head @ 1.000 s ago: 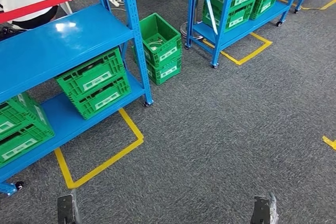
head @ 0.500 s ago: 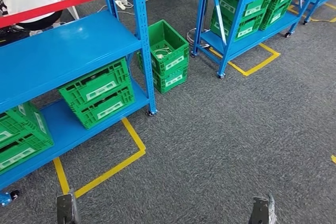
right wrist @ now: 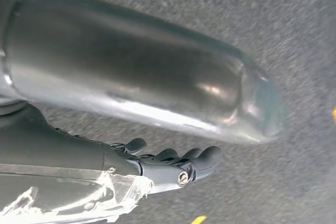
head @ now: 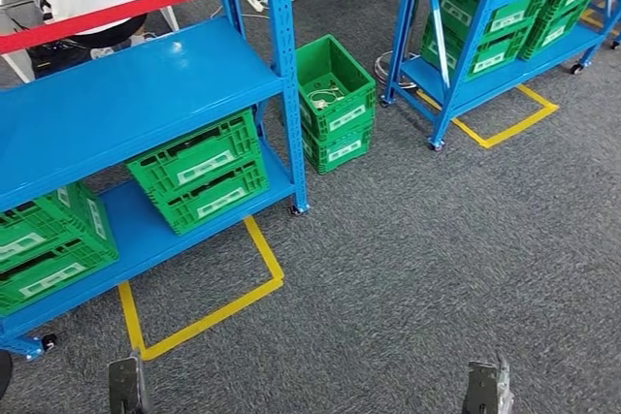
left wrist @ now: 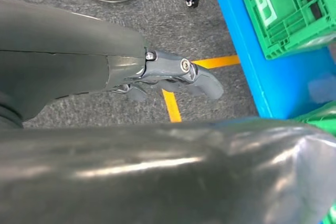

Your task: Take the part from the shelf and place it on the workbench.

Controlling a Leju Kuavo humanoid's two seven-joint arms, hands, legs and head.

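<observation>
I see a speckled dark grey carpet floor (head: 410, 269) marked with glossy yellow tape lines (head: 212, 312). On my left stands a big blue painted-steel shelf rack on castors (head: 132, 89), its flat top board smooth and shiny. On its lower board sit ribbed green plastic crates with white labels (head: 201, 170), some tilted. I cannot make out the part itself anywhere on this rack.

A second blue steel rack (head: 469, 46) stands well apart on the right, loaded with more green crates. Between the racks, two green crates stacked on the floor (head: 336, 104) hold a pale coiled cable.

My left hand (left wrist: 174, 74) hangs over the carpet, grey fingers extended, holding nothing. My right hand (right wrist: 170, 163) hangs likewise, dark fingers loosely spread, empty.
</observation>
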